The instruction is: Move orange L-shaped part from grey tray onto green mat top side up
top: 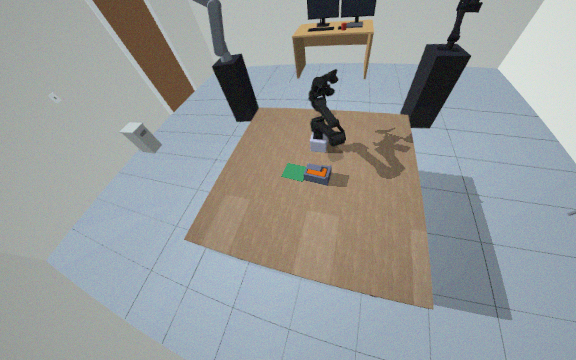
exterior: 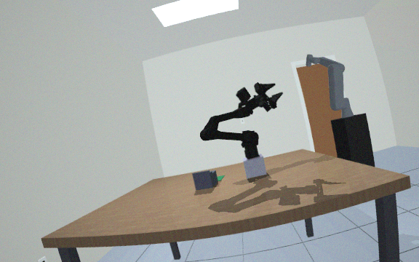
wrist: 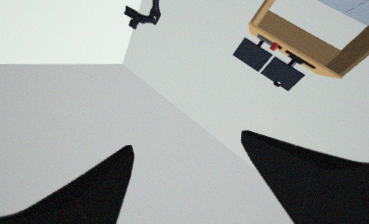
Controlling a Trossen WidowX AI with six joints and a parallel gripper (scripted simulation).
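The orange L-shaped part [top: 315,173] lies in the pocket of the grey tray [top: 318,181] [exterior: 202,180], its L-shaped end on the right in the top view. It looks level, though the view is small; in the exterior view the tray wall hides it. The green mat [top: 294,172] [exterior: 220,178] lies against the tray's left side in the top view and is bare. My gripper [exterior: 278,89] [wrist: 188,143] is open and empty, high above the table and far from the tray, facing away from it. The wrist view shows neither tray, part nor mat.
My arm's pale base block [top: 318,145] [exterior: 254,167] stands on the wooden table [top: 268,225] [exterior: 140,218] behind the tray in the top view. Two other arms on black pedestals [top: 235,87] [top: 435,85] and a desk [top: 333,39] with monitors stand beyond the table.
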